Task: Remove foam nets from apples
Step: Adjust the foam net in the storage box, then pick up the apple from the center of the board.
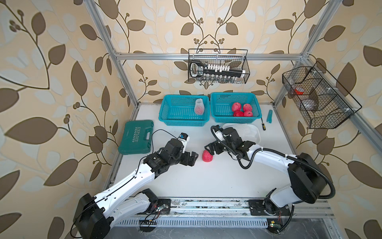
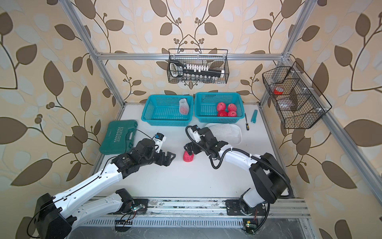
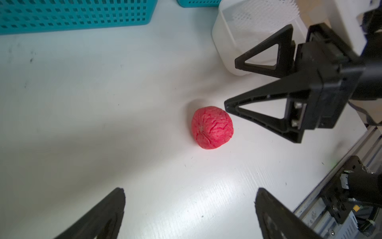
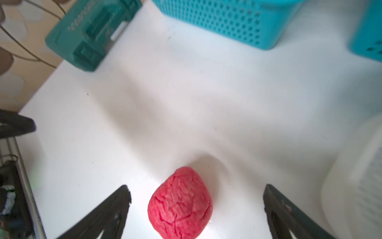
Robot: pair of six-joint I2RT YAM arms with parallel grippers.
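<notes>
Your right gripper (image 3: 230,82) hangs released, jaws wide, one tip just beside the bare apple (image 3: 212,127) on the table (image 3: 103,103). Your left gripper (image 3: 190,190) (also spread, holding nothing) faces that apple, near but apart. A netted apple (image 1: 199,107) stands in a basket (image 1: 182,122) well beyond both.

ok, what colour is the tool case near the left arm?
The tool case is dark green with white EXPLOIT lettering on the lid. It shows best in a top view.

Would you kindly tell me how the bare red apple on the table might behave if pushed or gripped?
The apple looks lumpy and lopsided rather than round, so a push would probably rock it, not roll it far. Its wrinkled, matte skin suggests a non-slippery grip. On the smooth table it may slide.
</notes>
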